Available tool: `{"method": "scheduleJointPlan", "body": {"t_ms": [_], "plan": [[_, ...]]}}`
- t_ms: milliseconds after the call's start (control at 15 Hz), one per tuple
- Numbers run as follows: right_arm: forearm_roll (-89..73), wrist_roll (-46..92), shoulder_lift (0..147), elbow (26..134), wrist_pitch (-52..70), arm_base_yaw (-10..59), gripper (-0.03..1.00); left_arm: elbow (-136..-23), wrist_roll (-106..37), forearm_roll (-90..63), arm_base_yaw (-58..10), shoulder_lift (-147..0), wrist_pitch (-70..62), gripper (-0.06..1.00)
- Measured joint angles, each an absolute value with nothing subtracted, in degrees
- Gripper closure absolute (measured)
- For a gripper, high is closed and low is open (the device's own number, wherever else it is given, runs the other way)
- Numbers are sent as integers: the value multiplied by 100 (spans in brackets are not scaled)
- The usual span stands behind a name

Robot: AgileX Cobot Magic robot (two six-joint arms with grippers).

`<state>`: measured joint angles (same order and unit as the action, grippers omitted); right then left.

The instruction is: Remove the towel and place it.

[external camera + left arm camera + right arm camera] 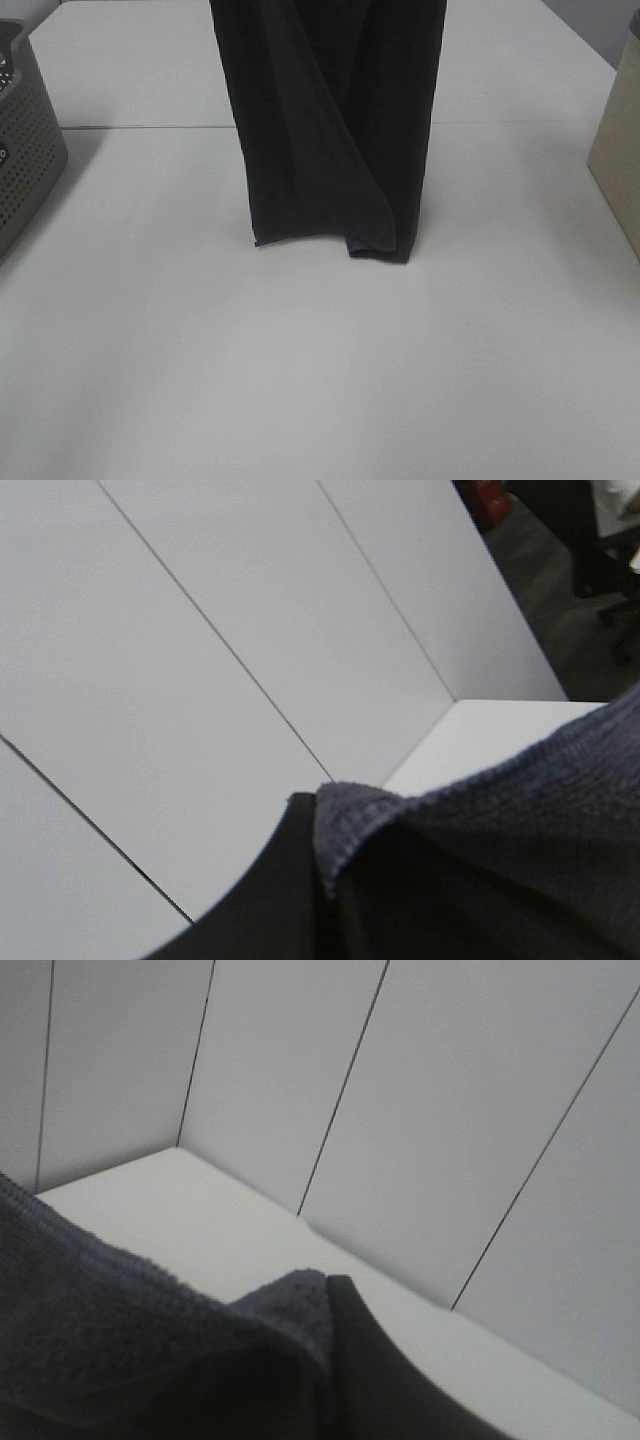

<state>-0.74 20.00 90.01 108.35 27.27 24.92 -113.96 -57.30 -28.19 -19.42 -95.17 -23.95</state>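
The dark navy-black towel (330, 130) hangs down as a long folded strip from above the top edge of the exterior high view. Its lower end rests on or just above the white table (320, 380). Neither gripper shows in that view. In the left wrist view the towel (500, 850) bunches over a dark finger (270, 890) of my left gripper (318, 815). In the right wrist view the towel (120, 1350) folds against a dark finger (390, 1380) of my right gripper (328, 1295). Both appear shut on the towel's upper edge.
A grey perforated basket (25, 150) stands at the left edge of the table. A beige box (620, 150) stands at the right edge. A seam (130, 127) runs across the table behind the towel. The wrist views look at a white panelled wall.
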Motion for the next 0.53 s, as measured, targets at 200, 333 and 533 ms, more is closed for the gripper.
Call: {"method": "scheduleJointPlan", "body": {"t_ms": [200, 333, 533], "plan": [[0, 1965, 9333, 10846, 1375, 2492, 96, -11396, -5730, -2819, -1942, -9901, -1026, 94], [0, 1965, 9597, 10846, 756, 2492, 96, -11396, -5730, -2819, -1942, -10107, -252, 94], [0, 1965, 9964, 10846, 69, 2492, 96, -11396, -5730, -2819, -1942, -10399, 590, 94]]}}
